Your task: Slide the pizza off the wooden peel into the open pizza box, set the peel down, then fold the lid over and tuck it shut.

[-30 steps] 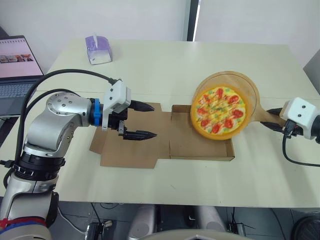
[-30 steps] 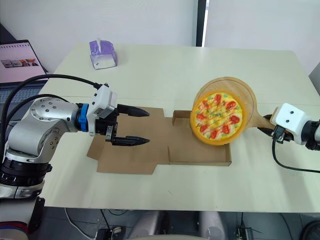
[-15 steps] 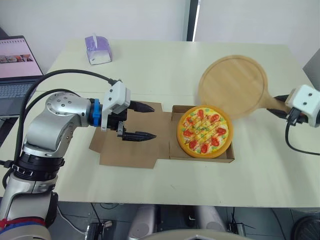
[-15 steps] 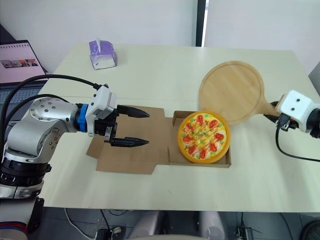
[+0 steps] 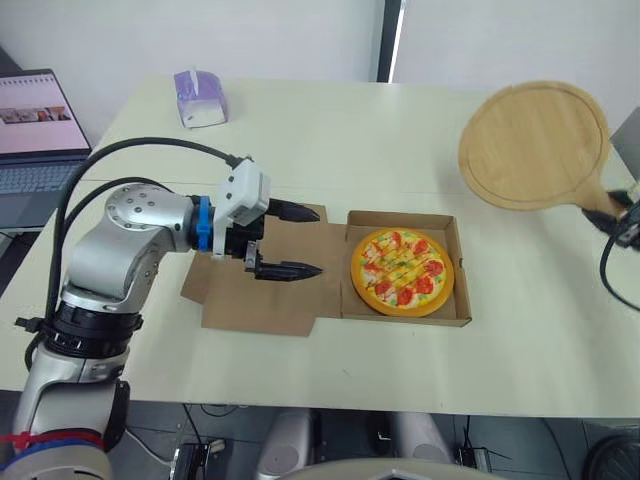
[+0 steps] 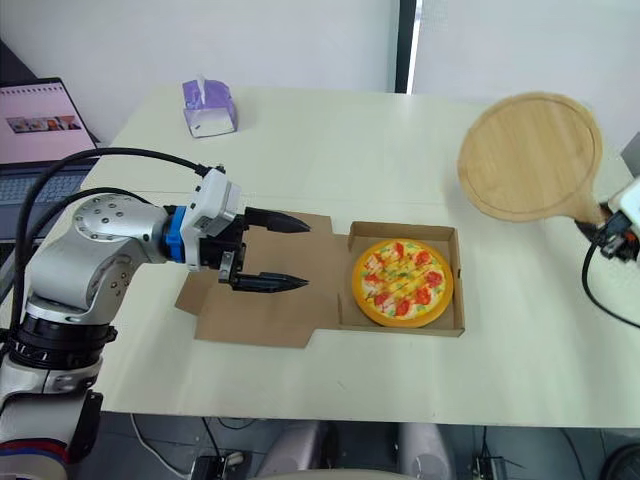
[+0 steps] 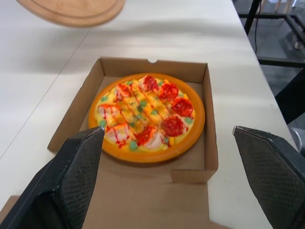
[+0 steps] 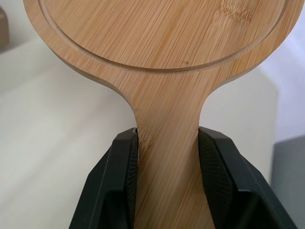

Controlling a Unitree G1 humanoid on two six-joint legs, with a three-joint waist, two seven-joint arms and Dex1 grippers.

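The pizza, orange-rimmed with red toppings, lies flat inside the open cardboard box at the table's middle. The box's lid lies flat to its left. Over the lid my left gripper hovers open, its fingers pointing toward the pizza. The round wooden peel is bare and held tilted in the air above the table's right side. My right gripper is shut on the peel's handle.
A purple tissue box stands at the table's back left. A laptop sits on a surface to the left of the table. Bare tabletop lies to the right of the box.
The pizza slid off the peel and settled flat in the box. My right gripper lifted the bare peel up and to the right. The left gripper stayed over the lid.
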